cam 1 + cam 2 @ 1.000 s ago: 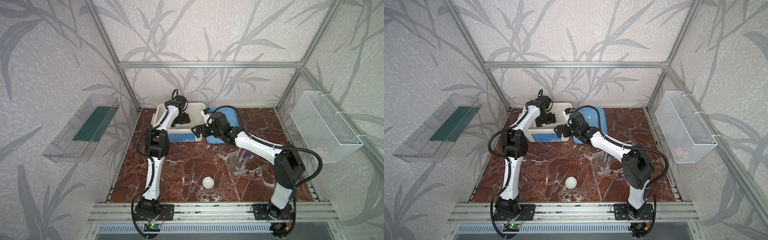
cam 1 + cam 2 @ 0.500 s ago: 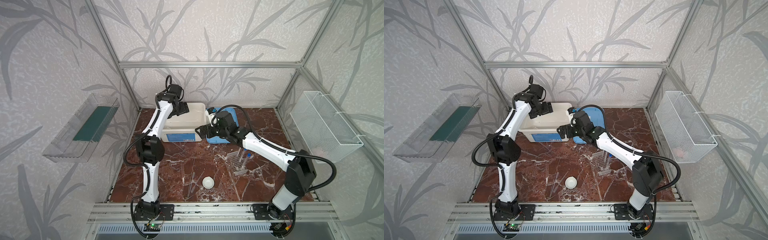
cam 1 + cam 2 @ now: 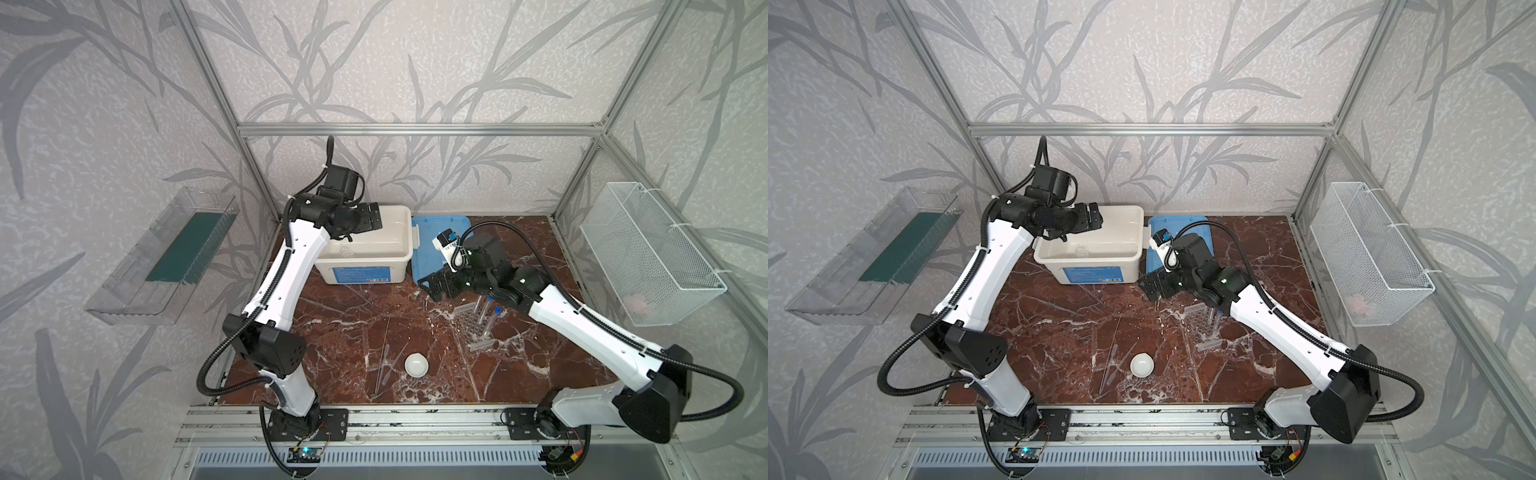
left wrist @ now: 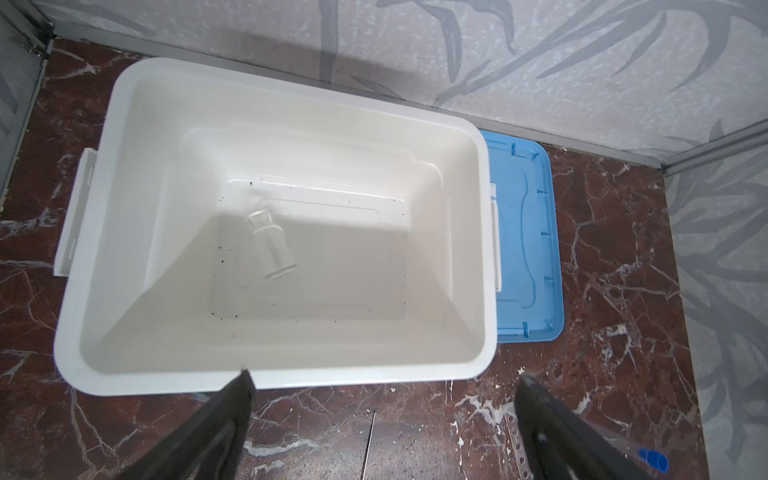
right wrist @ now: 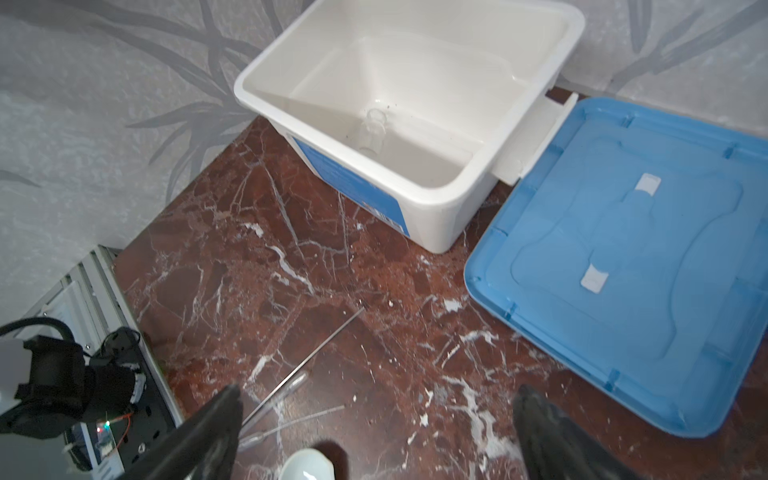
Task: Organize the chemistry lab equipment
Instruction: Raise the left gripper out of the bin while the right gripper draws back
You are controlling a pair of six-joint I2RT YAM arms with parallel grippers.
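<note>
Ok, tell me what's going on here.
Lab gear is being tidied into the white tub, whose blue lid lies beside it. A small clear jar lies on its side inside. The left pincer hovers open and empty above the tub; the right pincer, also open and empty, hangs over the table near the lid. The rack with its blue-capped tubes, the white dish, the glass rod and the pipette are out on the table, not yet packed.

An open white tub point(image 3: 365, 261) stands at the back of a red marble tabletop point(image 3: 340, 316), its blue lid point(image 3: 432, 228) lying flat just beside it. A wire basket point(image 3: 648, 257) and a clear tray point(image 3: 124, 291) hang on opposite walls.
</note>
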